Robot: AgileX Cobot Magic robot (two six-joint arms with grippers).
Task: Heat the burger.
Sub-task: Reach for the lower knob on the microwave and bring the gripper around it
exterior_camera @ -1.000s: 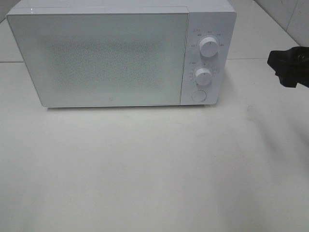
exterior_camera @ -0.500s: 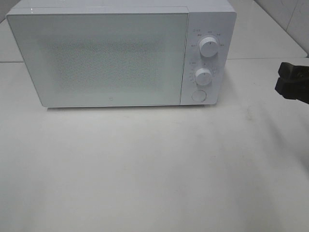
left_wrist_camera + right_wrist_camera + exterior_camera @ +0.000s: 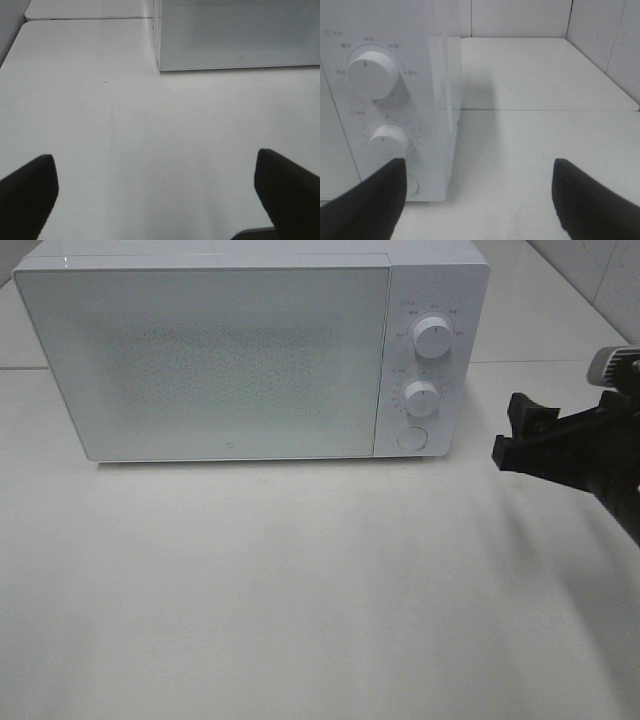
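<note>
My right claw (image 3: 509, 430) and left claw (image 3: 154, 157) both gape wide, holding and touching nothing above the desk (image 3: 300, 590), the shut microwave (image 3: 220, 350) ahead of each; where the burger is I cannot tell.

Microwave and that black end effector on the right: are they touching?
Apart. The exterior high view shows a strip of bare table between the right end effector and the microwave, on its knob side.
</note>
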